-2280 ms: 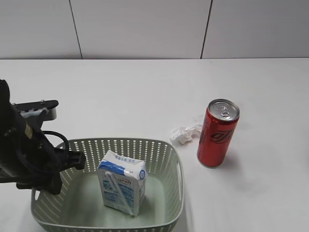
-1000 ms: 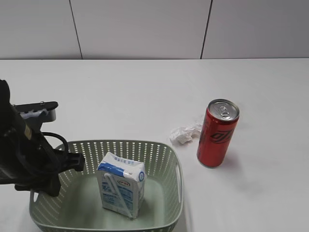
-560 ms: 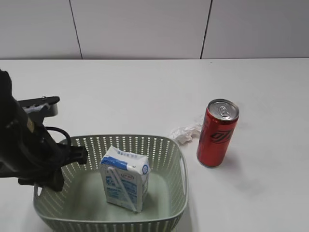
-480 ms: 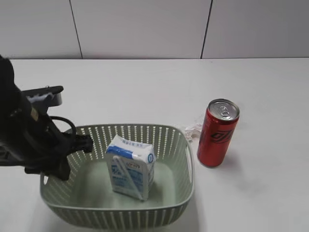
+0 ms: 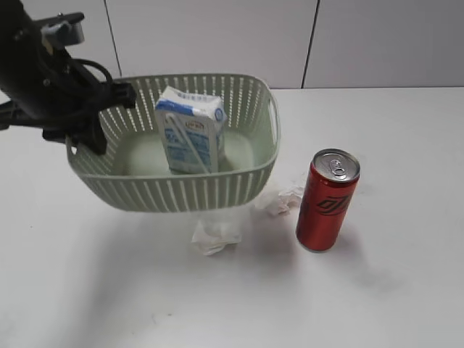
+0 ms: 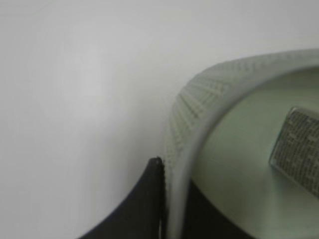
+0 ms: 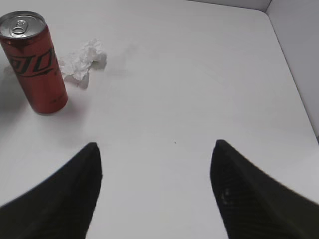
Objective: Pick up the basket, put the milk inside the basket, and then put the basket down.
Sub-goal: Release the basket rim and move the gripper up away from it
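The pale green basket (image 5: 181,190) hangs in the air above the table, tilted, with its shadow below it. The white and blue milk carton (image 5: 190,130) stands inside it. My left gripper (image 5: 81,141) is shut on the basket's left rim. In the left wrist view the gripper (image 6: 172,172) pinches the basket rim (image 6: 199,124), with a corner of the milk (image 6: 299,149) at the right. My right gripper (image 7: 155,145) is open and empty above bare table; it does not show in the exterior view.
A red can (image 5: 326,200) stands at the right, also in the right wrist view (image 7: 34,62). A crumpled white paper (image 5: 279,200) lies beside it, another (image 5: 214,236) under the basket. A wall runs behind the table.
The left arm has lifted the basket with the milk off the table and carried it up and back. A crumpled paper that was hidden beneath it now shows.
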